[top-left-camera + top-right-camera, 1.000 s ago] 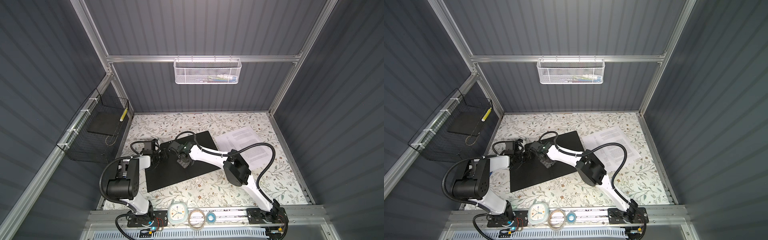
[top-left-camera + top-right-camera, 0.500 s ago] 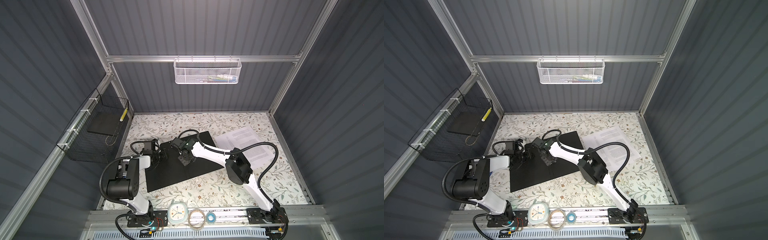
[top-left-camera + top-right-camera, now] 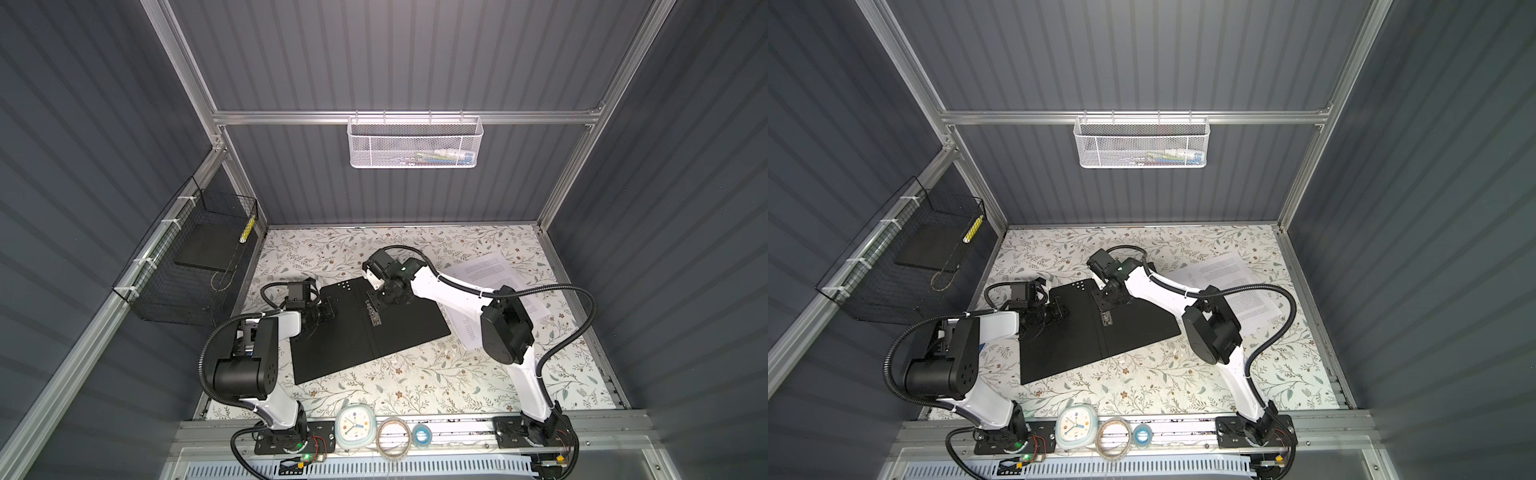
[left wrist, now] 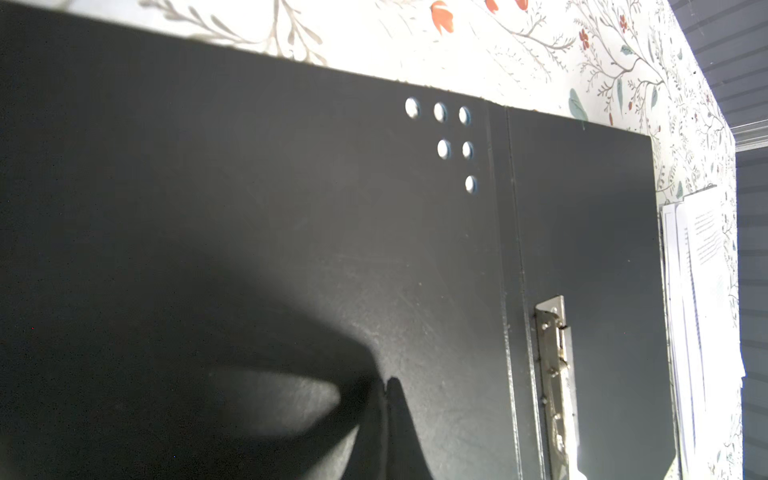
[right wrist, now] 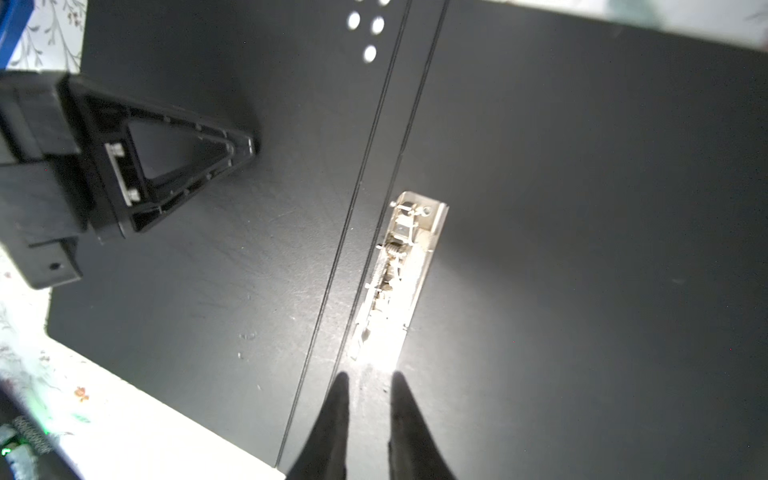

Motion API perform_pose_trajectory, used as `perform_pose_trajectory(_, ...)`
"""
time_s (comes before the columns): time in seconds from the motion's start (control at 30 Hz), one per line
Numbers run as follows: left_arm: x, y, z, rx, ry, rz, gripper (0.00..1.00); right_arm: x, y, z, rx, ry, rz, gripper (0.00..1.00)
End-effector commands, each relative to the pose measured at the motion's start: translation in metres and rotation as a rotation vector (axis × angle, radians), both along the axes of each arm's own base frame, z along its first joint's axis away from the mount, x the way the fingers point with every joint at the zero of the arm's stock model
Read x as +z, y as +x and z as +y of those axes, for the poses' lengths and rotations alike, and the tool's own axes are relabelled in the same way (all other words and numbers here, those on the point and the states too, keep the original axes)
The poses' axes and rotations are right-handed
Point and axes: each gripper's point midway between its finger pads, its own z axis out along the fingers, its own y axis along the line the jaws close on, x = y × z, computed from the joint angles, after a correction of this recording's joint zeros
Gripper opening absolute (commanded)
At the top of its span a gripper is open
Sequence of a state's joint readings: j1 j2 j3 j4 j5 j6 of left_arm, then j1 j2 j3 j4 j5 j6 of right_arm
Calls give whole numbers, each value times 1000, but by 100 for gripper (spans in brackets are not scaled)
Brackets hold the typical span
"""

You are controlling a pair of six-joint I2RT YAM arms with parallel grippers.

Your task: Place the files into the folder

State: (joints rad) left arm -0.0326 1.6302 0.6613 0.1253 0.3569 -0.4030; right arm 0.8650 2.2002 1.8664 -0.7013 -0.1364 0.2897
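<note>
The folder [image 3: 340, 345] [image 3: 1075, 345] lies open and flat in both top views, black inside up, with its metal clip mechanism [image 3: 374, 316] [image 5: 407, 266] [image 4: 557, 374] beside the spine. To its right, the files [image 3: 490, 270] [image 3: 1221, 270] [image 4: 702, 257] are a white printed stack on the table, partly under my right arm. My left gripper [image 3: 330, 313] [image 3: 1063, 311] [image 4: 388, 382] [image 5: 249, 147] is shut, its tip on the left cover. My right gripper [image 3: 375, 304] [image 3: 1103, 305] [image 5: 368, 376] hovers over the clip, open a little with nothing between its fingers.
A white mesh basket [image 3: 413, 143] hangs on the back wall and a black wire basket [image 3: 195, 266] on the left wall. A clock [image 3: 355, 426] and tape rolls [image 3: 394, 434] sit on the front rail. Several punched holes [image 4: 444, 133] mark the left cover.
My right gripper has risen, and its jaws have parted slightly. The left gripper and the folder have not moved.
</note>
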Motion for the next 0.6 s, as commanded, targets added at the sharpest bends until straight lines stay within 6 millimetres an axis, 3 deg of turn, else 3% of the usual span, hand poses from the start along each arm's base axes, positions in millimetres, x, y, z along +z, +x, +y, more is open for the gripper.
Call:
perform_pose_trajectory(0.0, -41, -38, 7, 4, 45, 194, 0, -22, -17, 8, 38, 32, 79, 24)
perform_pose_trajectory(0.17, -41, -38, 7, 3, 45, 194, 0, -38, -23, 9, 42, 43, 115, 22)
perform_pose_trajectory(0.57, -41, -38, 7, 3, 45, 194, 0, -55, -17, 8, 25, 27, 123, 17)
